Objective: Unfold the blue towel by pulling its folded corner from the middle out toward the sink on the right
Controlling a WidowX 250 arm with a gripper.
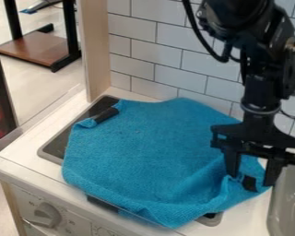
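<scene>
In the camera view, your gripper [250,180] hung at the right, over the right-hand corner of the blue cloth [153,147]. Its fingers were spread, one on either side of a raised fold and a small black piece [249,183] at the cloth's edge; the left one in the view stood against the fabric. You had the cloth lying rumpled across the dark cooktop [56,146], covering most of it, with creases gathered towards the gripper and the front edge hanging a little over the front of the white table [33,162]. Another black piece [106,115] lay at its upper left corner, beside a small curled fold. A knob [46,215] sat on the front panel below, a clear container [288,203] stood at the right, and the tiled wall [180,60] rose behind.
</scene>
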